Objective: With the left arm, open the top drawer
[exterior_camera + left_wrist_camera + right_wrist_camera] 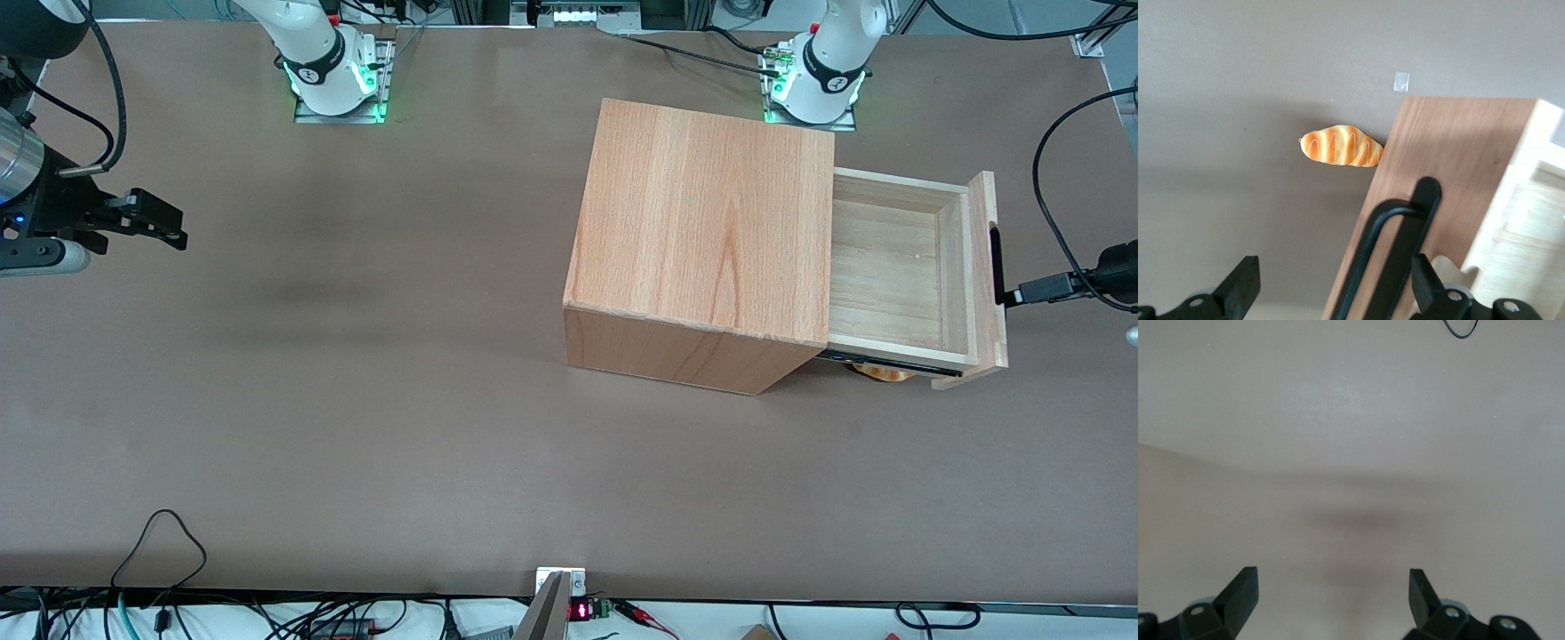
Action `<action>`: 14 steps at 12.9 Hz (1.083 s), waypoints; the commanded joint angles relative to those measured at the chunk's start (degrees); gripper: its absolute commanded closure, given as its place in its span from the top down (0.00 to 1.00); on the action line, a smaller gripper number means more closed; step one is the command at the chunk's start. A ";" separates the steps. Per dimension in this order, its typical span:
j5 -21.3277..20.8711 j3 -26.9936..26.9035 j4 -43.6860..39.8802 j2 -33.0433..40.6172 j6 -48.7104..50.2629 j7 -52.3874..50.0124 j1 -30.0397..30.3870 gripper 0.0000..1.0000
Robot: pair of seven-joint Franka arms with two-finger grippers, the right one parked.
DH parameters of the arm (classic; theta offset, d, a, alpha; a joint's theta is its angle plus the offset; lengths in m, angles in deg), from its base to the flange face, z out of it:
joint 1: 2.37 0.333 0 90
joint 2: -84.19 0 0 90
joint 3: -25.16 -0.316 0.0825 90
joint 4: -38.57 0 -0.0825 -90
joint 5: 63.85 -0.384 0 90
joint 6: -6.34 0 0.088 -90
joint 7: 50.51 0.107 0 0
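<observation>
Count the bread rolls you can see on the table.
1: the roll lies on the table beneath the open drawer, beside its front panel. The gripper straddles the handle.

The claw (1331, 287) stood spread at the top drawer (898, 271)'s handle (1388, 257), one finger on each side; a bread roll (1341, 147) lay under the drawer, bare worktop (356, 356) elsewhere
</observation>
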State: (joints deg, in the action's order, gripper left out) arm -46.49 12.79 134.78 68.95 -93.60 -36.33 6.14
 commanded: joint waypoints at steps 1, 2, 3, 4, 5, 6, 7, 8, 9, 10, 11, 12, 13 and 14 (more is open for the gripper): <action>-1.54 -0.38 -0.68 0.21 1.59 -1.78 -0.51 1.00; -2.50 -0.38 -1.03 0.82 2.81 -2.13 -0.60 1.00; -4.60 -0.29 -2.77 1.00 4.12 -3.96 -0.95 1.00; -5.84 -0.29 -3.75 1.79 5.96 -5.46 -1.47 1.00; -6.55 -0.29 -4.28 2.66 7.29 -5.82 -2.00 1.00; -7.77 -0.29 -4.37 4.06 7.91 -5.83 -2.44 1.00; -8.65 -0.29 -4.37 5.38 8.70 -5.91 -2.97 1.00; -8.84 -0.38 -4.37 6.62 9.49 -5.91 -3.41 1.00; -9.53 -0.38 -4.37 8.11 10.28 -5.91 -4.02 1.00; -11.80 -0.12 -4.37 10.04 10.64 -6.09 -4.72 1.00; -12.17 -0.03 -4.37 11.71 11.60 -6.09 -5.60 1.00; -12.26 0.24 -4.37 12.94 12.91 -6.61 -5.87 1.00; -13.05 0.85 -4.81 14.17 14.32 -7.14 -6.05 1.00; -13.49 1.90 -5.86 14.88 15.81 -7.93 -6.48 1.00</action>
State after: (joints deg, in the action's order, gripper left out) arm -57.56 13.47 129.97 81.75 -80.37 -42.45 0.65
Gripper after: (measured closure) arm 0.000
